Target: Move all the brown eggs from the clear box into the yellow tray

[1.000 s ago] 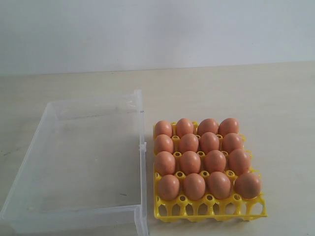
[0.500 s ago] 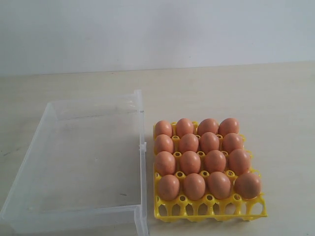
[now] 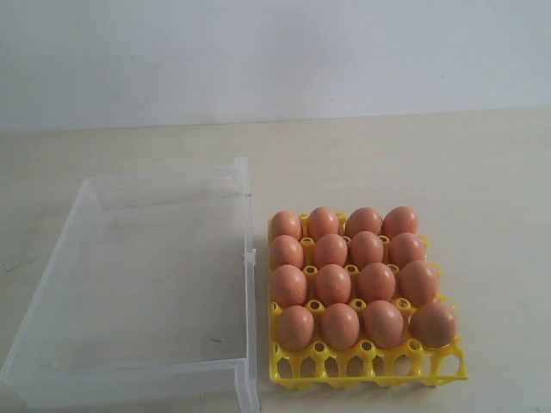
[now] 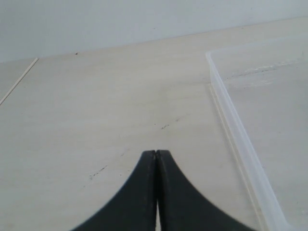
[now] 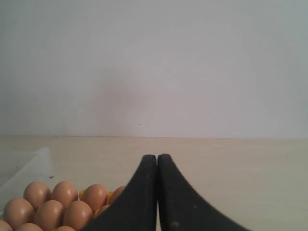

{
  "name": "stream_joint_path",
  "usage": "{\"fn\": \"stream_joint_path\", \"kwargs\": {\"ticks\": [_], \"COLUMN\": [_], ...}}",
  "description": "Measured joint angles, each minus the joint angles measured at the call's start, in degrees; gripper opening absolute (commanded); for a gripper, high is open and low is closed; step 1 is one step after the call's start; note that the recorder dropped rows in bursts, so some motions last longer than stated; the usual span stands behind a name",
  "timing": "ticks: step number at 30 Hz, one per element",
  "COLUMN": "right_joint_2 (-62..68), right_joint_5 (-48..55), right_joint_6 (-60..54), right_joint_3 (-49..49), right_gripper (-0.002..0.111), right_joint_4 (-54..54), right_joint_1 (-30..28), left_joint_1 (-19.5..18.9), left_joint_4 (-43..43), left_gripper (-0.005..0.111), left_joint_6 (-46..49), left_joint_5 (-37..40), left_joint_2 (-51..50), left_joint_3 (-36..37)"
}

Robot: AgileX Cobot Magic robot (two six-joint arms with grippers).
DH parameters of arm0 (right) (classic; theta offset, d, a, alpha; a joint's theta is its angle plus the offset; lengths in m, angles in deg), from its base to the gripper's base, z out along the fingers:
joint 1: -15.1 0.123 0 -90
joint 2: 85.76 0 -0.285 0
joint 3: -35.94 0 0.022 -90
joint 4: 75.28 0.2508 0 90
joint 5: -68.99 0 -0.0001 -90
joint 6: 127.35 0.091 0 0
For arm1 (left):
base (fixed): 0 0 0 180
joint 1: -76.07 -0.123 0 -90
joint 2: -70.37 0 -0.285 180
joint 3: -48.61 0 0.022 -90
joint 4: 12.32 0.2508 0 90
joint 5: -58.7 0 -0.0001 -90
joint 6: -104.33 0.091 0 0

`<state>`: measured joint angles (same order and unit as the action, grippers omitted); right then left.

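Nothing has stirred on your table point(image 3: 430, 155) in the past second. Sixteen brown eggs point(image 3: 353, 275) sit four by four in the yellow tray point(image 3: 370, 370), just beside the clear box point(image 3: 250, 258), which now holds no eggs. By the look of it, your job is done. Your left claw point(image 4: 156, 156) hangs over bare tabletop near the box wall, jaws pressed together, gripping nothing. Your right claw point(image 5: 157, 159) is likewise closed and empty-handed, near the eggs.

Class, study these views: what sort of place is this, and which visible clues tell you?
Probably a robot lab test bench: a pale table before a blank white wall, just a yellow tray of brown eggs beside a clear box, and the black left gripper and right gripper, both shut.
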<state>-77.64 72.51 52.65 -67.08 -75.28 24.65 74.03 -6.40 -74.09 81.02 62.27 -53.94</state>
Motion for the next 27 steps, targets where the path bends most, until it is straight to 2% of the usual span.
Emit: {"fn": "stream_joint_path", "kwargs": {"ticks": [16,27], "right_joint_2": [0.00,0.00], "right_joint_5": [0.11,0.11], "right_joint_6": [0.00,0.00], "right_joint_3": [0.00,0.00], "right_gripper": [0.000,0.000], "right_joint_4": [0.00,0.00], "right_joint_1": [-0.13,-3.84], "left_joint_1": [0.00,0.00], "left_joint_4": [0.00,0.00], "left_gripper": [0.000,0.000], "left_joint_6": [0.00,0.00], "left_joint_5": [0.00,0.00], "left_joint_2": [0.00,0.00], "left_joint_3": [0.00,0.00]}}
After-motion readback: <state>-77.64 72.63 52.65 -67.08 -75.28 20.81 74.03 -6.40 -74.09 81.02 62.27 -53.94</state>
